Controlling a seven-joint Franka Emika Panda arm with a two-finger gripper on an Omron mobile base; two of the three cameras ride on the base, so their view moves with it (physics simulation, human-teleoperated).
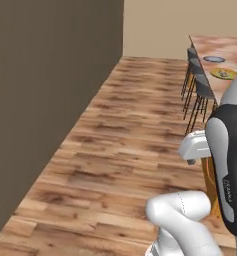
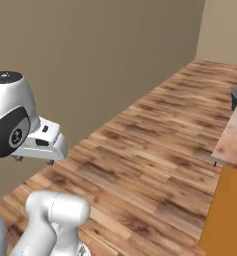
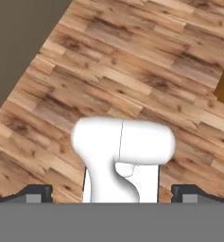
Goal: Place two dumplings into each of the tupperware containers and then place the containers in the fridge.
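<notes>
I cannot see any dumplings, tupperware containers or the fridge from here; what comes nearest to the task is the long counter (image 1: 230,52) far ahead on my right in the left base view, and it carries a round blue-grey plate (image 1: 214,59) and a yellow-rimmed plate (image 1: 223,74). Whether dumplings lie on these plates is too small for me to tell. Dark stools (image 1: 197,85) stand along the near side of that counter. In the right base view the same counter's mottled pinkish top (image 2: 232,137) and orange side (image 2: 225,215) are close on the right, and a brown wall (image 2: 90,60) closes the left. The gripper (image 3: 111,194) looks down at the plank floor (image 3: 132,71), with its two tips wide apart at the bottom corners and nothing between them. I judge the step in hand is driving to the counter. To do it well I would keep the arm folded, pass beside the stools without touching them, and stop where the plates come within reach.
</notes>
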